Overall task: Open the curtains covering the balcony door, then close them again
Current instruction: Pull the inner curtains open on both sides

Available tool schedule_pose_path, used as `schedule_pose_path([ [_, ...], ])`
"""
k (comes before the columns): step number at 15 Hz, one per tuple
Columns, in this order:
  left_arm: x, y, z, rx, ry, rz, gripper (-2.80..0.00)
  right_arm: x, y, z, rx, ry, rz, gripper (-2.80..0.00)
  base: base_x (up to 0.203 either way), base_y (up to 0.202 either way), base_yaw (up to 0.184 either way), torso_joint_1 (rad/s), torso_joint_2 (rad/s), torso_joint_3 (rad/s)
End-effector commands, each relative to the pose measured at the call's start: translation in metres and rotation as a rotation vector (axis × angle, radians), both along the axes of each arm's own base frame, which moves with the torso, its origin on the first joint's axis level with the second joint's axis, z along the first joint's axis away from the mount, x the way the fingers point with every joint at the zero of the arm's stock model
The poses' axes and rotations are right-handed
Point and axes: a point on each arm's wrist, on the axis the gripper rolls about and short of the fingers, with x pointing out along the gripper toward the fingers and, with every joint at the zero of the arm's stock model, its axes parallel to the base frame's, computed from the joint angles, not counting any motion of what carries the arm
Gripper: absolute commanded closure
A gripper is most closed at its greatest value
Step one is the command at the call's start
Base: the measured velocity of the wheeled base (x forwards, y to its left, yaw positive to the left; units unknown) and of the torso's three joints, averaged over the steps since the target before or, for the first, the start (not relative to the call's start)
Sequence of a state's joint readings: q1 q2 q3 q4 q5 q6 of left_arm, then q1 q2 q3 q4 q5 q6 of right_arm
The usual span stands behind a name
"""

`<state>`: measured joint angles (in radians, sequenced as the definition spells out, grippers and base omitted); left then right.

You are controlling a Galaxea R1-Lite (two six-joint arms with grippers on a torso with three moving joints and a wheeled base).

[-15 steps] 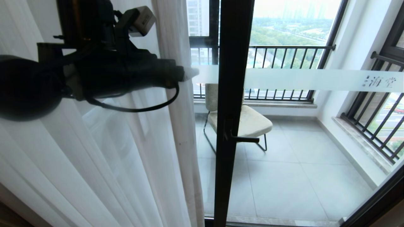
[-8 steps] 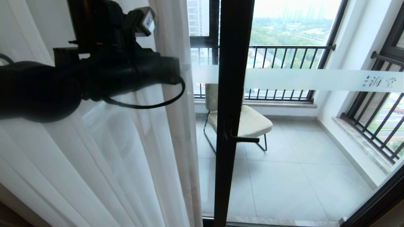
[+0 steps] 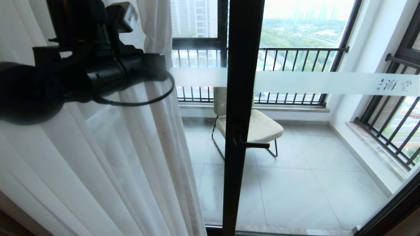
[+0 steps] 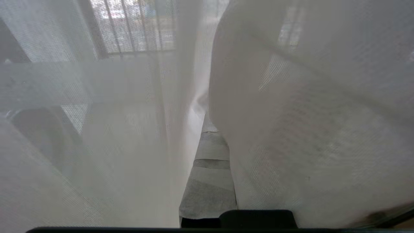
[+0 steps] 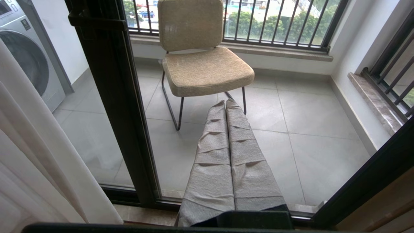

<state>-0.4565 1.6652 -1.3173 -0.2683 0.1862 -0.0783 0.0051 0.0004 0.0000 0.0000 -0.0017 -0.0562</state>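
The white sheer curtains (image 3: pixel 124 164) hang over the left part of the balcony door (image 3: pixel 241 98), a glass door with a black frame, a lever handle (image 3: pixel 254 144) and a frosted band (image 3: pixel 328 83). My left gripper (image 3: pixel 165 70) reaches in from the left at band height and is shut on the sheer's right edge. In the left wrist view, sheer fabric (image 4: pixel 307 129) drapes over both sides of the left gripper (image 4: pixel 207 121), and one grey-wrapped finger (image 4: pixel 210 181) shows. My right gripper (image 5: pixel 225 103) is shut on nothing, low in front of the glass.
Behind the glass a beige chair (image 3: pixel 259 126) stands on the tiled balcony, with a black railing (image 3: pixel 295 59) beyond it. A washing machine (image 5: pixel 22 48) stands at the balcony's left end. A dark frame edge (image 3: pixel 393 209) crosses the lower right.
My left gripper has closed on the sheer's edge and drawn it to the left. More of the glass and railing left of the door frame now shows.
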Motion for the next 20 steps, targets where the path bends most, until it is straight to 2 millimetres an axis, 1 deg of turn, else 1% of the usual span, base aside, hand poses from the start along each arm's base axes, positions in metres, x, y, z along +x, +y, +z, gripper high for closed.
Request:
schedule_pose_path([
  [1,-0.011,0.013,0.007,-0.013,-0.025,0.025,0.0,0.0,0.0,0.0,-0.001,0.0,0.001,0.0,0.0,0.0,0.0,0.0,0.0,0.0],
  [3,-0.019,0.025,0.011,-0.024,-0.048,0.049,0.0,0.0,0.0,0.0,-0.001,0.0,0.001,0.0,0.0,0.0,0.0,0.0,0.0,0.0],
  [8,-0.035,0.067,0.022,-0.039,-0.096,0.172,0.0,0.0,0.0,0.0,-0.001,0.0,0.001,0.0,0.0,0.0,0.0,0.0,0.0,0.0],
  [10,-0.041,0.078,0.021,-0.036,-0.095,0.209,0.0,0.0,0.0,0.0,-0.001,0.0,0.001,0.0,0.0,0.0,0.0,0.0,0.0,0.0],
  [13,-0.046,0.091,0.015,-0.028,-0.081,0.254,0.0,0.0,0.0,0.0,-0.001,0.0,0.001,0.0,0.0,0.0,0.0,0.0,0.0,0.0],
  [15,-0.049,0.097,0.017,-0.03,-0.09,0.277,0.0,0.0,0.0,0.0,-0.001,0.0,0.001,0.0,0.0,0.0,0.0,0.0,0.0,0.0],
  [20,-0.05,0.101,0.01,-0.018,-0.066,0.348,0.0,0.0,0.0,0.0,-0.001,0.0,0.001,0.0,0.0,0.0,0.0,0.0,0.0,0.0],
])
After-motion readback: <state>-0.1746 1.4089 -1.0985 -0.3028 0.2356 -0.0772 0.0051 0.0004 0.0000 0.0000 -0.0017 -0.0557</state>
